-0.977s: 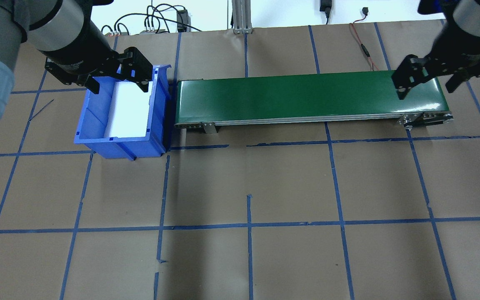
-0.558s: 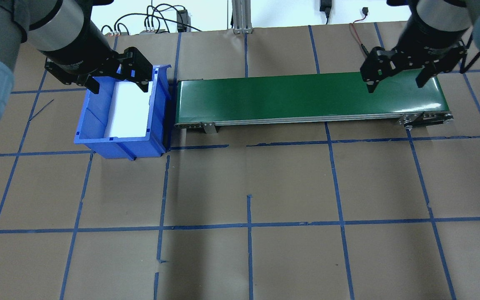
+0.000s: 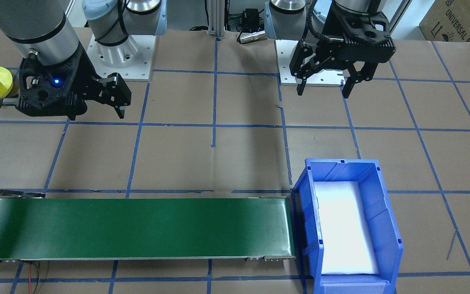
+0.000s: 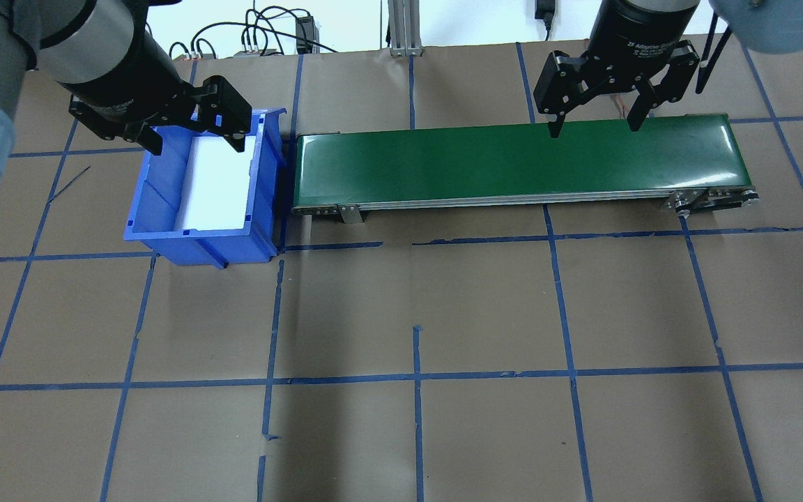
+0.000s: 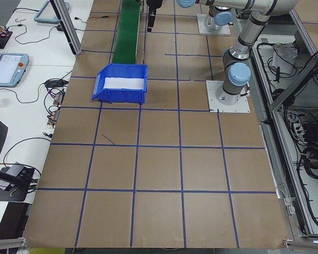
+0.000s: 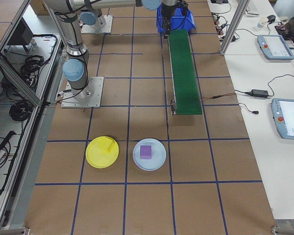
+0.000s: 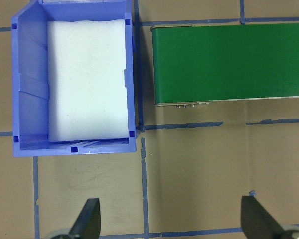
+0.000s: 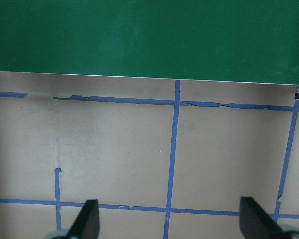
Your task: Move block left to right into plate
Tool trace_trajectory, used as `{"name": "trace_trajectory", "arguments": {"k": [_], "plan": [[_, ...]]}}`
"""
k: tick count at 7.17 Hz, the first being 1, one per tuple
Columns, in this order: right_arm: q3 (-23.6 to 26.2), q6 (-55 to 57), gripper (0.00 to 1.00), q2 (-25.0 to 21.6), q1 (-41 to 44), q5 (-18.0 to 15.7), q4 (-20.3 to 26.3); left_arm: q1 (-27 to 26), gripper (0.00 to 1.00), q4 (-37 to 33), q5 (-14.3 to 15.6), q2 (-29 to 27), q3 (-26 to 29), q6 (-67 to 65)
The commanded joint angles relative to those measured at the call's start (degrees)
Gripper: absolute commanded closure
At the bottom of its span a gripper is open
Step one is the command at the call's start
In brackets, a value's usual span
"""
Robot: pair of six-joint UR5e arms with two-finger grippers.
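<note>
Overhead, blue tape (image 4: 415, 376) grids the brown paper-covered table (image 4: 485, 307).

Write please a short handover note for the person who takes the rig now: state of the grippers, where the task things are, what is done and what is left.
Left gripper: open, empty, high over the table beside the blue bin.
Right gripper: open, empty, high over the table on the robot's side of the green conveyor.
Blue bin: only white foam padding shows inside, no block.
Conveyor belt: bare, no block on it.
Yellow plate: on the table past the conveyor's right end, a yellow block already in it. Beside it a light blue plate holds a purple block.
Done: both visible blocks sit in plates.
Left: no block waits in any view, so probably nothing; confirm before you continue.
</note>
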Motion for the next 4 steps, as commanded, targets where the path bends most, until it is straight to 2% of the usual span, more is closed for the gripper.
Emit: {"name": "trace_trajectory", "arguments": {"k": [1, 4], "plan": [[0.29, 0.07, 0.00, -0.08, 0.13, 0.03, -0.14, -0.01, 0.00, 2.04, -0.01, -0.23, -0.04, 0.19], [0.64, -0.02, 0.00, -0.34, 0.13, -0.06, -0.05, 0.07, 0.00, 2.05, -0.01, -0.15, 0.05, 0.27]]}}
